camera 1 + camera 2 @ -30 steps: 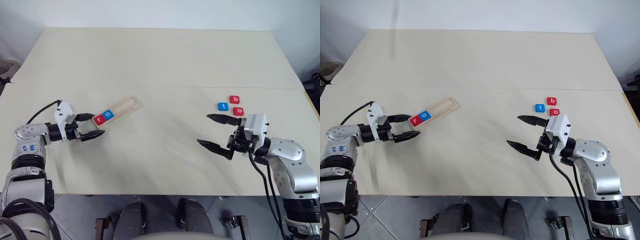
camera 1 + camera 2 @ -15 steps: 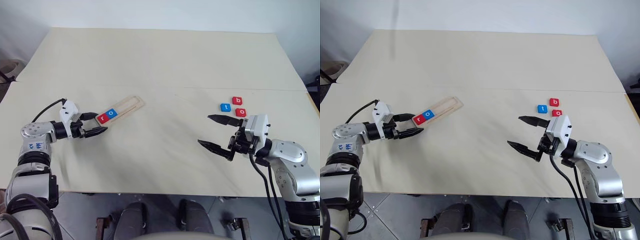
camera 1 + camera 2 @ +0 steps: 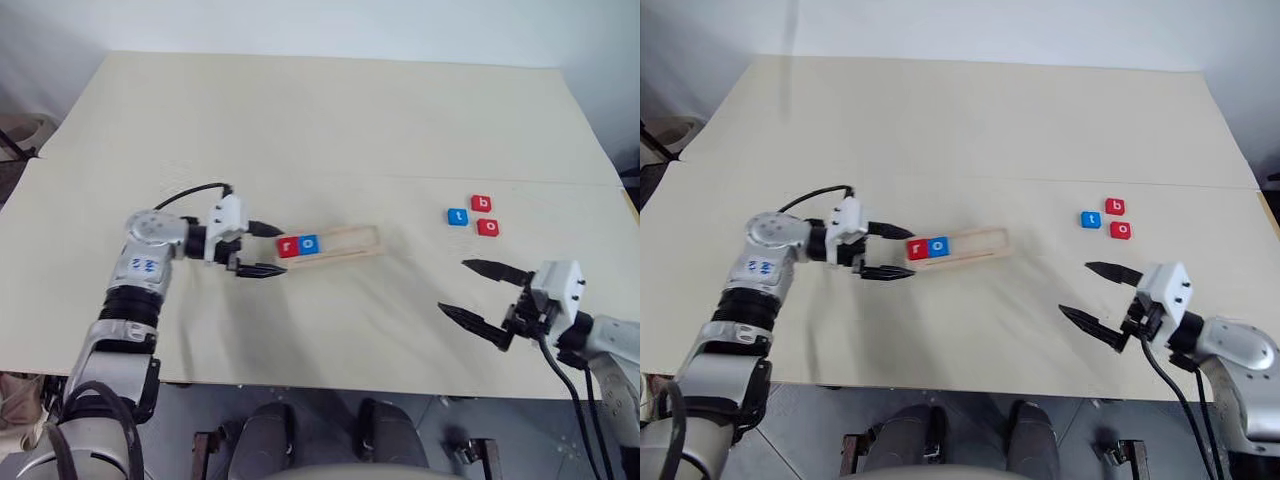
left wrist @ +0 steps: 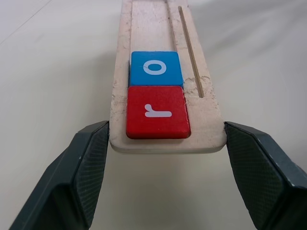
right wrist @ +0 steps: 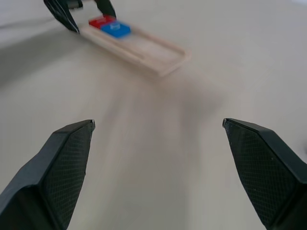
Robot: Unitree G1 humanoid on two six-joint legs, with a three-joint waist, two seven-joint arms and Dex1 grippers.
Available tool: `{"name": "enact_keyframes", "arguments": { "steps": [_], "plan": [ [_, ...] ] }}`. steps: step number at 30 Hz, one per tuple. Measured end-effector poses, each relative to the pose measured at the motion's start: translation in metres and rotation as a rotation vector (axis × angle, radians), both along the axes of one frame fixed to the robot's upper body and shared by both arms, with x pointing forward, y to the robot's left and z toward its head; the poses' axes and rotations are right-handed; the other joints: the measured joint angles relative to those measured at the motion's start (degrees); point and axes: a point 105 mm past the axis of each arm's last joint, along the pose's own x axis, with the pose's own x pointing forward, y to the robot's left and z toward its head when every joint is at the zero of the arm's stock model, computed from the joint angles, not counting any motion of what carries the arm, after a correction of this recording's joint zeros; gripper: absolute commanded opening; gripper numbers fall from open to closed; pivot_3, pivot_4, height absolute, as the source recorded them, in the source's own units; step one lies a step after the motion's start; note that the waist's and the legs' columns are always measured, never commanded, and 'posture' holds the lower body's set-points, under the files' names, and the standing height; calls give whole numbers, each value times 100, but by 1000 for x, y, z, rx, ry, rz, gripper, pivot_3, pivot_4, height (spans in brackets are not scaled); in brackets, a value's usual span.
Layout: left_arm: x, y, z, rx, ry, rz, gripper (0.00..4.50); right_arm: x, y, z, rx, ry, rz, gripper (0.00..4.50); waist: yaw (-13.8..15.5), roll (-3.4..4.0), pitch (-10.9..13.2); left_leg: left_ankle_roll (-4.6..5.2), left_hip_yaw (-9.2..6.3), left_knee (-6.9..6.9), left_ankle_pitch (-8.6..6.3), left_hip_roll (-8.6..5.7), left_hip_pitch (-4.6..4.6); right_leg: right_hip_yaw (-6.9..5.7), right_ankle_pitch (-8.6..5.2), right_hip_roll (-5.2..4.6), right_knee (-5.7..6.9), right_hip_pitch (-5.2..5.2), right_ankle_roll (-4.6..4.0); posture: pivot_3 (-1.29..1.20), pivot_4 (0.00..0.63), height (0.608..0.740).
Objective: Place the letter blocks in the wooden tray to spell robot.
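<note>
Tray position: the wooden tray is held just above the table by the left gripper, about midway between left and right and somewhat nearer the front edge than the back edge, long axis running roughly left to right. Its recess holds two letter blocks at the left end: the red r outermost, the blue o touching it on the inner side. The remainder of the recess is vacant.

Loose blocks: the blue t, the red b and the red o sit in a tight cluster toward the right edge of the table, well apart from the tray.

Left gripper: fingers straddle the left end of the tray, one along each long side. The left wrist view shows both pads at the tray's corners, touching them, so the state reads as clasped on the tray end.

Right gripper: spread wide and carrying nothing, hovering near the front edge on the right side, short of the loose cluster.

Handling judgement: the blocks look light, rigid and thin, with smooth painted faces, so they will likely slide rather than tip. Take hold across two opposite side edges, fingers low against the table. The tray is stiff but light and shifts readily when pushed; brace it at one end during insertion.
</note>
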Motion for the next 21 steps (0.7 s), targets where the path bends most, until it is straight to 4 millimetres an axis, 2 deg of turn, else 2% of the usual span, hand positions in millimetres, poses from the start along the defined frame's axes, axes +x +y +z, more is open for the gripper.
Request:
{"name": "enact_keyframes", "arguments": {
  "steps": [3, 5, 10, 17, 19, 21],
  "plan": [
    [-5, -23, -10, 12, 30, -65, 3390, -10, -11, -3, -15, 15, -59, 4500, -21, 0, 0, 0, 1, -4, 0, 2, 4, 3, 0, 2, 0, 0, 0, 0, 150, 740],
    [-8, -31, -18, 40, 52, -90, 3390, -18, -17, -7, -22, 30, -93, 4500, -16, 0, 0, 0, 1, -6, 0, 2, 5, 3, 0, 2, -2, 0, 0, 0, 150, 740],
    [-7, -37, -30, 55, 94, -89, 3390, -29, -25, -10, -18, 34, -152, 4500, 5, 0, 0, 1, -1, -2, -1, 2, 3, 3, 0, 2, -3, 1, 0, 0, 150, 740],
    [1, -38, -25, 55, 78, -73, 3390, -33, -28, -12, -1, 17, -185, 4500, 5, 0, 0, 2, -2, 0, -1, 2, 4, 3, 0, 1, -3, 2, 0, 0, 150, 740],
    [0, -38, -27, 57, 76, -84, 4143, -33, -27, -13, 6, 15, -197, 4500, 4, 0, 0, 2, -2, -1, -1, 2, 3, 2, 0, 1, -3, 1, 0, 0, 150, 740],
    [1, -36, -29, 58, 83, -84, 4477, -34, -26, -13, 11, 12, -205, 4500, 5, 0, 0, 2, -2, 1, -1, 2, 3, 2, 0, 1, -3, 1, 0, 0, 150, 740]
  ]
}}
